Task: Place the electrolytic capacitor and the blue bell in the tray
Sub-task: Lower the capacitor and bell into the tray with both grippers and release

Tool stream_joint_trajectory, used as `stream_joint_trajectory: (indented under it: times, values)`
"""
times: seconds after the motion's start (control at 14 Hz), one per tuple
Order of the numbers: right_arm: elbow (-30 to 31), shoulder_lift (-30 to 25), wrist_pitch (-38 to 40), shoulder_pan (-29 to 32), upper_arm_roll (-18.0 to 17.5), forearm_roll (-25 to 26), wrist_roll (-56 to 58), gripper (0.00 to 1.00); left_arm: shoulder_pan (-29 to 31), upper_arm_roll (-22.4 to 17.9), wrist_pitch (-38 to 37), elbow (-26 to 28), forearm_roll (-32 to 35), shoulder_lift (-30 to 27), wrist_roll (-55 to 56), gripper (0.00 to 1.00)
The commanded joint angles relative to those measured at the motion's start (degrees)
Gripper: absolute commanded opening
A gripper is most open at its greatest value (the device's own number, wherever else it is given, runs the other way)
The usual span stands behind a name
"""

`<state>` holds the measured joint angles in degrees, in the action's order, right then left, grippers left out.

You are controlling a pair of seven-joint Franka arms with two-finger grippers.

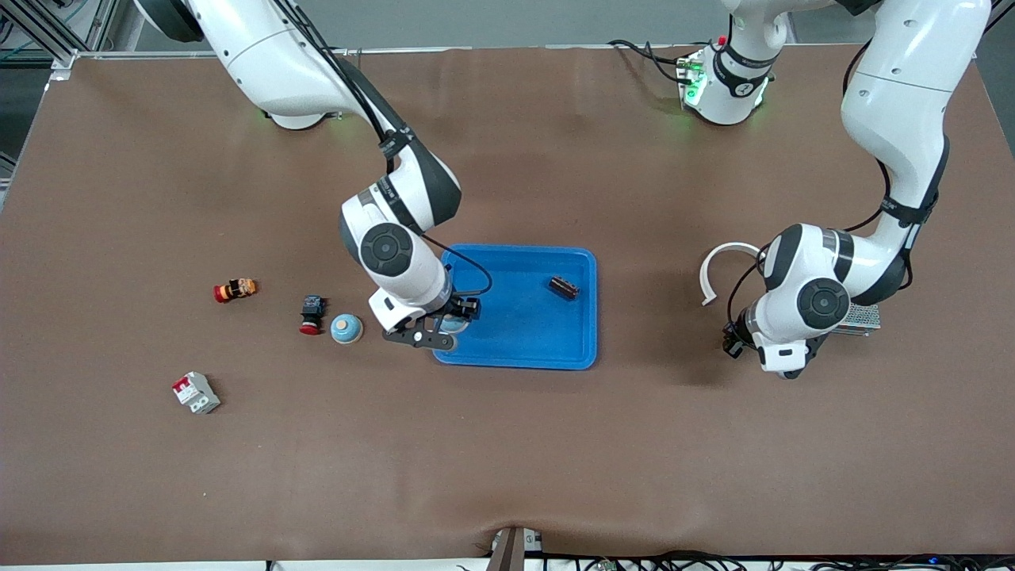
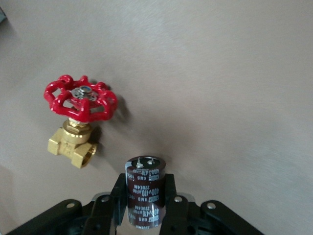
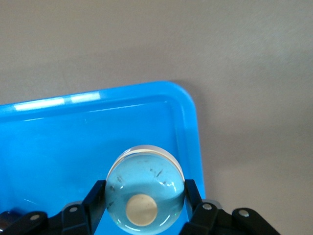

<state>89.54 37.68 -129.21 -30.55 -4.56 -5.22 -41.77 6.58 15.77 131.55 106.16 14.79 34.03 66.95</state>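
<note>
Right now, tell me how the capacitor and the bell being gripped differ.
The capacitor is a dark brown printed cylinder; the bell is a light-blue dome with a pale centre. The left tool grips the capacitor by bare table near a brass valve; the right tool holds the bell over the tray corner. Both are clamped between shut fingers.

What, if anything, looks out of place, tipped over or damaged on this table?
Nothing is spilled or broken. One oddity: a small dark part lies at an angle in the tray, askew to its rim. The right gripper holds a blue bell over the tray; the left gripper clamps the capacitor beside a brass valve.
</note>
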Motion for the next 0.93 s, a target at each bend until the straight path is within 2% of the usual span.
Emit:
stream_joint_trajectory:
  times: [0.0,0.21,0.64,0.86]
  values:
    - [2.91,-0.59,-3.14,-1.44,0.51,-0.49,-2.43,0.58,0.37,2.06,-1.63,-1.38,0.95,-1.86,-0.06,0.00]
    - [5.12,-0.68,-5.26,-3.28,0.51,-0.49,-4.54,0.58,0.45,4.08,-6.73,-5.60,0.59,-1.86,0.11,0.00]
    - [8.89,-0.94,-8.68,-5.83,0.51,-0.49,-7.54,0.58,-0.69,8.92,-10.17,-12.10,-2.03,-1.51,5.82,0.00]
    - [10.83,-1.03,-10.88,-6.36,0.51,-0.49,-7.54,0.58,-4.45,9.28,-10.17,-14.74,-3.63,-0.37,10.81,0.00]
